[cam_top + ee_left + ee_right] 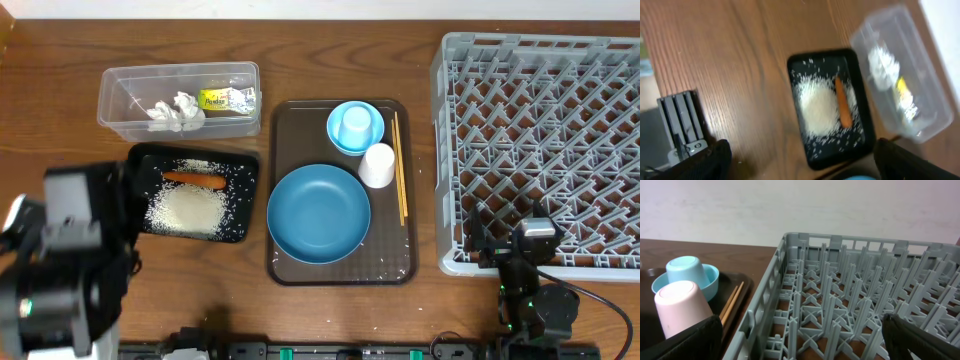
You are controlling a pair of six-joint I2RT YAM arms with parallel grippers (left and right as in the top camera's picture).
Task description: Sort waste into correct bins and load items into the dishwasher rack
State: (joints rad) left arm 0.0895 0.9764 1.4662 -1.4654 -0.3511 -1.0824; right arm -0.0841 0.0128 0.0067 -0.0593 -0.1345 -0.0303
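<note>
Left claw (pixel 801 162) released above grainy rice (pixel 815 107) in black tray (pixel 794 75); right claw (pixel 800 341) released near grey lattice rack (pixel 765 305).

A narrow strip of table (pixel 424 120) separates tray (pixel 300 120) and rack (pixel 540 120); white cup (pixel 377 165) crowds the chopsticks (pixel 400 175).

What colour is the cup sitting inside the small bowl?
The cup is light blue; clearest in the right wrist view.
</note>
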